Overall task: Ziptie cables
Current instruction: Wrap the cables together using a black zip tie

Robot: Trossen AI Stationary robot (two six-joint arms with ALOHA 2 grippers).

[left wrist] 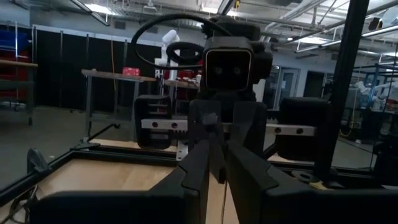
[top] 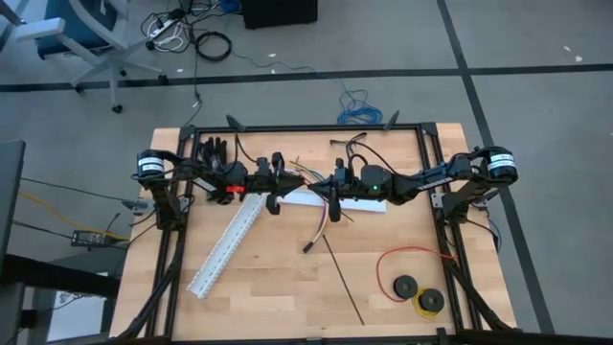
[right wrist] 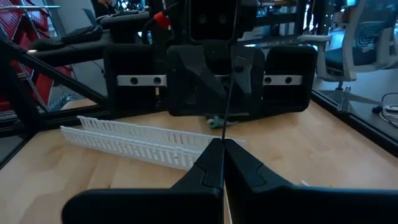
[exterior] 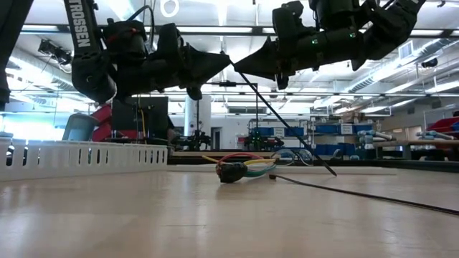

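Observation:
The cables [top: 318,222], a few thin coloured wires ending in a dark plug [exterior: 231,172], lie on the wooden table under my two grippers. Both grippers meet tip to tip above them, the left [exterior: 224,63] coming from the table's left and the right [exterior: 244,68] from its right. The left is part open and the right is shut on a thin black zip tie [exterior: 287,122]. The tie slants from the fingertips down toward the table on the right. Its lower end [exterior: 332,172] touches the wood. My left gripper [left wrist: 217,163] has the zip tie's upper end [exterior: 231,64] between its two fingertips, coming in about level from the table's left. The fingers themselves hide which part of the tie is between them. My right gripper [right wrist: 222,144] pinches the tie's strap [right wrist: 226,118] between its two fingertips, close to the upper end. Its fingers come level from the table's right and lie across the strap, which hangs slanted below them.
A second black zip tie [top: 345,283] lies on the table toward the near edge. One white slotted channel [top: 230,244] lies at the left, and another [top: 364,201] lies under the right arm. A red wire loop with black spools [top: 412,278] is at the near right.

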